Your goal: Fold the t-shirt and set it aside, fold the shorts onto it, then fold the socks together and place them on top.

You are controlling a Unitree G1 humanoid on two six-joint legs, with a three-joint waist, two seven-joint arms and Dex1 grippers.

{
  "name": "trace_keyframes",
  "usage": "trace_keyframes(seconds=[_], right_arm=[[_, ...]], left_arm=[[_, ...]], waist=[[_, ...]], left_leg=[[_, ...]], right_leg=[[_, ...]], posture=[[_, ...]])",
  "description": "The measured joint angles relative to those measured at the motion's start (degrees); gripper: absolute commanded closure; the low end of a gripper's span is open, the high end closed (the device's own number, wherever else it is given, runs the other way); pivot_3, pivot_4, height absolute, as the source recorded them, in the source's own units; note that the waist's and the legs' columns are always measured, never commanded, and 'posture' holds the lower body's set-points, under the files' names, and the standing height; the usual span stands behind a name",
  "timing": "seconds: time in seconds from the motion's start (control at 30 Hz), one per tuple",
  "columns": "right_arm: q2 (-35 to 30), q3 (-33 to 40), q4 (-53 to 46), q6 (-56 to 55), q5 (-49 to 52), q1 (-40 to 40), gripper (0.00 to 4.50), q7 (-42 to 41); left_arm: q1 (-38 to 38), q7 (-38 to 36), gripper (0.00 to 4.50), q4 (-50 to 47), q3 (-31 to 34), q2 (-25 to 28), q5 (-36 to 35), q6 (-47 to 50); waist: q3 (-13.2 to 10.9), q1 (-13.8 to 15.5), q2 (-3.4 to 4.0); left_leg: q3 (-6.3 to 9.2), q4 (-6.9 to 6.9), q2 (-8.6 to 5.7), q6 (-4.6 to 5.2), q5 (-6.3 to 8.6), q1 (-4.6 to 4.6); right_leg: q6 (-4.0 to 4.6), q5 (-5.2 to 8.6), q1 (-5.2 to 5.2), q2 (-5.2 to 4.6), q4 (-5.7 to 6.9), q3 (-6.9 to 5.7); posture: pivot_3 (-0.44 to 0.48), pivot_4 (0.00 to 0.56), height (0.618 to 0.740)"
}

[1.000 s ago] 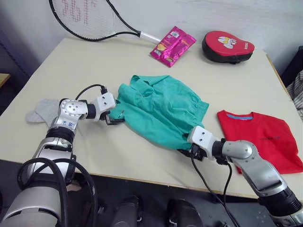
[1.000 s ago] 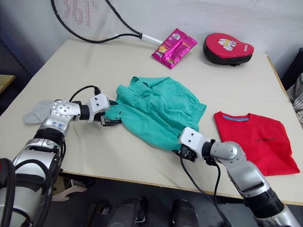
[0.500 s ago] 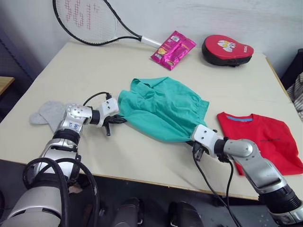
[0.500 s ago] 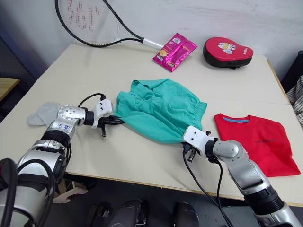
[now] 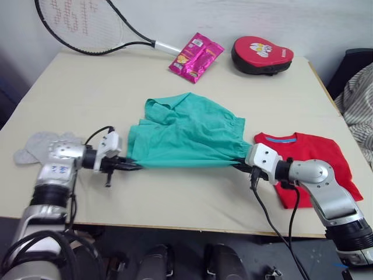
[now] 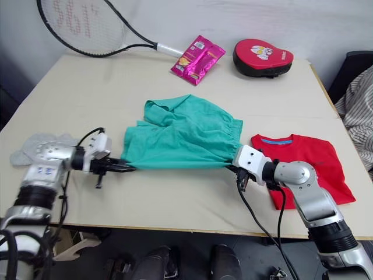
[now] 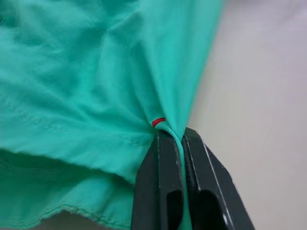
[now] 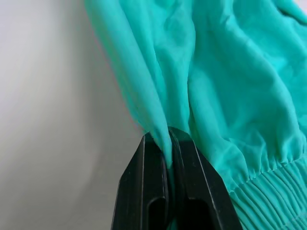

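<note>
Between both sets of fingers (image 7: 171,158) (image 8: 169,153), clamped tight, the shorts (image 5: 183,137) show their own hem.

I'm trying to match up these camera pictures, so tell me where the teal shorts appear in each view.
Left eye view: the shorts lie mid-table.
Right eye view: mid-table, left of the t-shirt.
Left wrist view: cloth pinched above the left gripper.
Right wrist view: cloth above the right gripper.
Shared landmark, except in the left wrist view: the gathered waistband.
</note>
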State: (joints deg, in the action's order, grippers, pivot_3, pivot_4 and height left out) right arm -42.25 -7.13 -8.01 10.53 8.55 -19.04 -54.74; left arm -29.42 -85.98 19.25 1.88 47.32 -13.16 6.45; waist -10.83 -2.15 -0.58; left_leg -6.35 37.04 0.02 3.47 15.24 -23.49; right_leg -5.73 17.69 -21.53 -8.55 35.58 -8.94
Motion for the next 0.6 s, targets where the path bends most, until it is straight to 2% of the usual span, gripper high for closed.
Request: trace_keyframes(seconds=[0.13, 0.23, 0.43, 0.6], right_arm=[[0.1, -0.2, -0.3, -2.0, 1.9, 0.4, 4.50, -3.1], [-0.1, -0.3, -0.9, -2.5, 3.4, 2.0, 4.50, -5.3], [-4.0, -0.1, -5.1, -0.6, 7.5, 8.4, 4.50, -11.1], [-9.0, 0.0, -8.3, 1.2, 10.5, 12.5, 4.50, -16.1]], left_arm=[[10.0, 0.1, 4.49, -18.4, 5.3, 7.8, -7.5, 11.6], [20.6, 0.5, 4.49, -27.8, 7.7, 10.4, -11.2, 17.2], [33.8, 4.5, 4.49, -38.7, 14.4, 11.3, -16.9, 25.8], [39.3, 6.5, 4.49, -46.8, 19.8, 16.4, -29.6, 44.2]], waist=[[-0.4, 0.6, 0.42], [-0.5, 0.9, 0.61], [-0.6, 1.9, 0.60], [-0.6, 2.2, 0.60]], left_leg=[[0.03, 0.00, 0.00, -0.05, 0.03, 0.08], [0.04, 0.00, -0.02, -0.22, 0.15, 0.09], [0.06, 0.02, 0.02, -0.37, 0.21, 0.10], [0.10, 0.01, 0.03, -0.41, 0.24, 0.13]], right_leg=[[0.05, 0.04, 0.05, -0.06, -0.08, 0.04], [0.06, 0.05, 0.03, -0.09, -0.15, 0.06], [0.10, 0.07, 0.01, -0.08, -0.13, 0.08], [0.13, 0.09, 0.04, -0.08, -0.18, 0.10]], posture=[[0.000, 0.150, 0.740], [0.000, 0.150, 0.740], [0.000, 0.150, 0.740], [0.000, 0.150, 0.740]])
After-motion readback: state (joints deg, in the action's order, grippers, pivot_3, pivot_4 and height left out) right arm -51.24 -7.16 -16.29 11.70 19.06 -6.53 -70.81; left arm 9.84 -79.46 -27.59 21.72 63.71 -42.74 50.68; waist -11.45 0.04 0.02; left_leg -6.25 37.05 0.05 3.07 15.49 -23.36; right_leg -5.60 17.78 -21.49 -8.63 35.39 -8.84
